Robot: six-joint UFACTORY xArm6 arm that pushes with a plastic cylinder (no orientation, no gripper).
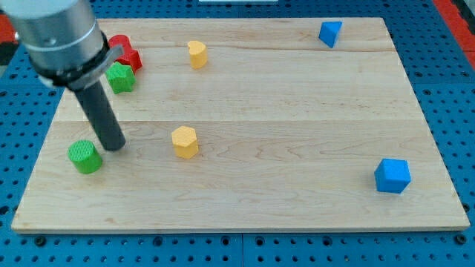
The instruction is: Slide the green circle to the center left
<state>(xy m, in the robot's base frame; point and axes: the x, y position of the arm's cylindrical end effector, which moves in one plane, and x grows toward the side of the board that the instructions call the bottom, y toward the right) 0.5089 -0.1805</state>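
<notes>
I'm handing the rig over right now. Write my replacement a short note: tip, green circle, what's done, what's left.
My tip is down on the board, just to the view's upper right of the green circle, close to it; contact unclear.
The green circle lies near the view's left edge, below mid-height.
Left: nudge it toward the view's top into center left.
The yellow hexagon sits to the view's right, out of the way.
</notes>
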